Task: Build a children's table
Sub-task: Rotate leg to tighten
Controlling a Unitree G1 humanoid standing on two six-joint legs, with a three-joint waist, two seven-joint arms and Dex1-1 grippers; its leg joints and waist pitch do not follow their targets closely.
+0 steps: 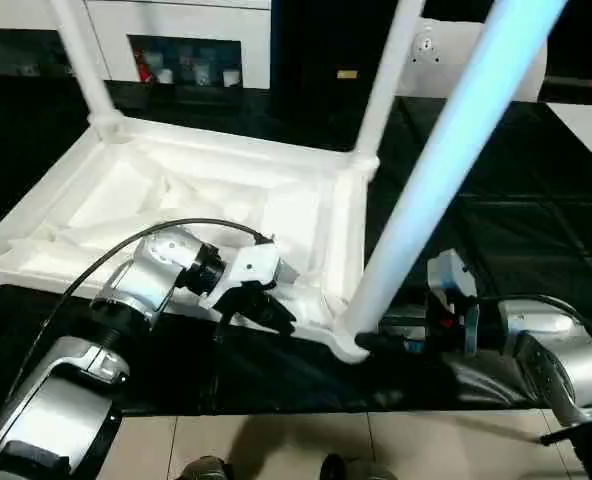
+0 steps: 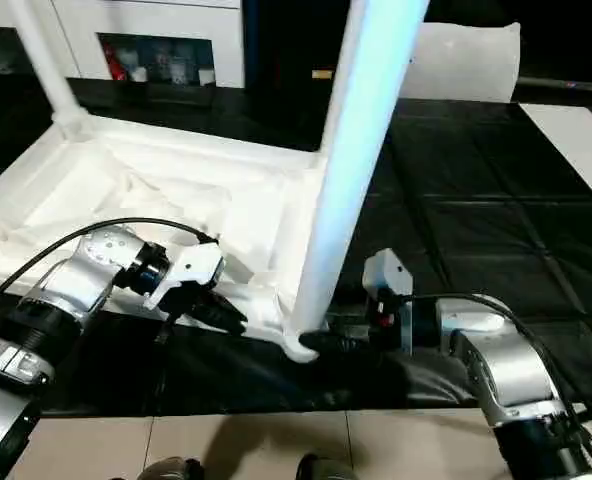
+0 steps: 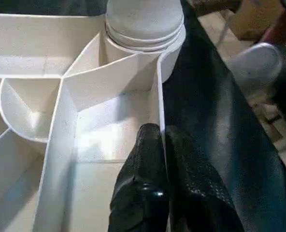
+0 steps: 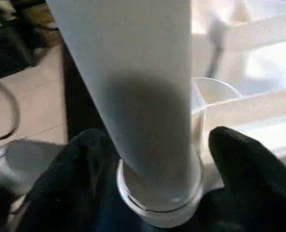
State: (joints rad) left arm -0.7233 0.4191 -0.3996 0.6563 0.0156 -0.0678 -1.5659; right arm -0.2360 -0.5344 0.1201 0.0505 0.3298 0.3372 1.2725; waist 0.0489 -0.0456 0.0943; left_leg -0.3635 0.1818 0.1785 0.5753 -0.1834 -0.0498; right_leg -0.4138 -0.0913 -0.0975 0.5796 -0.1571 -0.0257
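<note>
Table top (image 1: 176, 200) lies upside down on the black mat, ribs up, long axis left-right. Two far legs stand in their sockets; the near-right leg (image 1: 446, 160) points up, leaning right. Looks light, stiff, slick plastic: hold rim and leg base. Left gripper (image 3: 164, 159) pinches the near rim; right gripper (image 4: 155, 169) straddles the leg base, apparently not clamped.

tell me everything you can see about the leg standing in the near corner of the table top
The long white round plastic leg tapers and rises steeply from the near right corner socket of the upside-down white ribbed table top, leaning toward the camera, its upper end out of view. Its ringed base sits in the round socket. The right gripper has its black fingers on either side of the base; the left gripper pinches the rim nearby.
</note>
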